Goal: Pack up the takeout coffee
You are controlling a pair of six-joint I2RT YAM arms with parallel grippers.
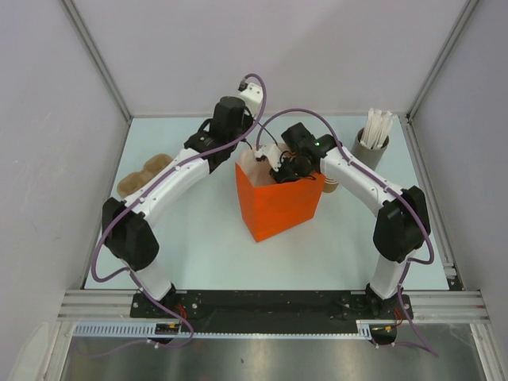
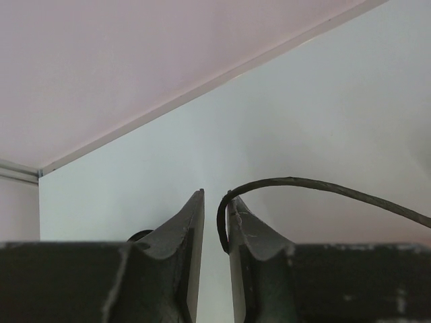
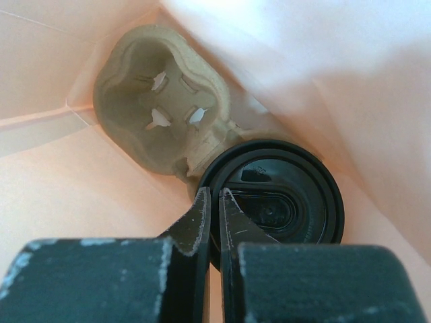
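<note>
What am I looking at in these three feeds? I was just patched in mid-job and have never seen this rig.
A left arm and a right arm are bolted at the near edge of the table. The wide picture looks down from above and behind them; the other two come from a camera on each wrist. On the table stand an orange bag, a tan pulp cup carrier at left and a grey holder of white sticks at back right. The right hand is down inside the bag, shut, at the rim of the black lid, beside a pulp cup carrier. The left hand is at the bag's far side with a thin black cord between its fingers; whether it grips it is unclear.
</note>
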